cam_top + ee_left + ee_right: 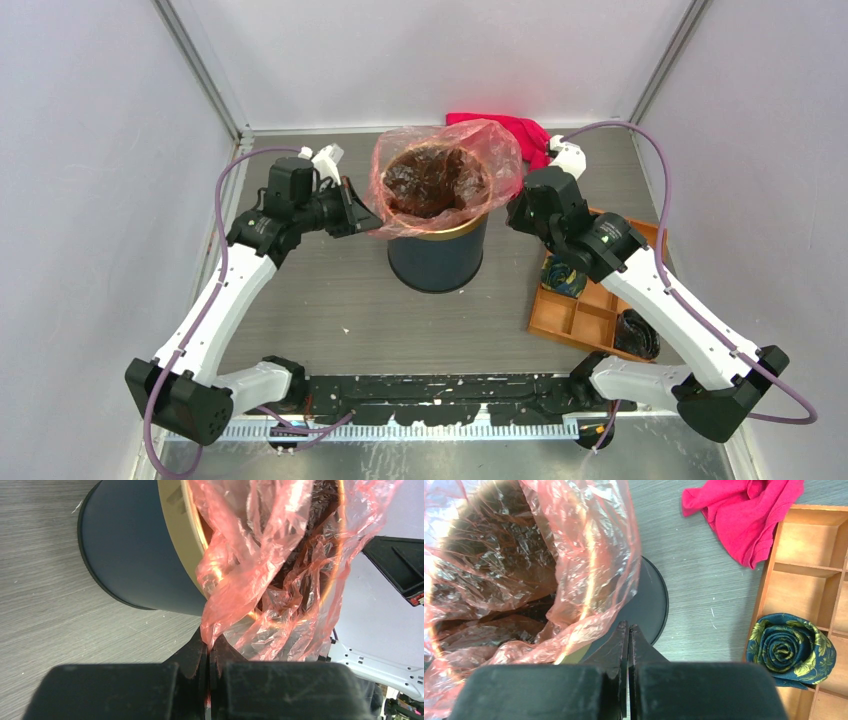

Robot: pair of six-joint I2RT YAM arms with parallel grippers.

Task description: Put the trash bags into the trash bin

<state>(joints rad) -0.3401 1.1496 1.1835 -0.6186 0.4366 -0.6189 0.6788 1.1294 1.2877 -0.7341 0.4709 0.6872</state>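
The red-pink translucent trash bag sits in the mouth of the navy trash bin, with its film billowing up above the gold rim. My left gripper is at the bin's left side, shut on the bag's edge. In the left wrist view the film runs down between my shut fingertips beside the bin. My right gripper is at the bin's right side. In the right wrist view it is shut with nothing between the fingers, just right of the bag and over the bin wall.
A magenta cloth lies behind the bin, and it also shows in the right wrist view. An orange compartment tray lies at the right under my right arm. It holds a rolled blue-green floral fabric and a dark item.
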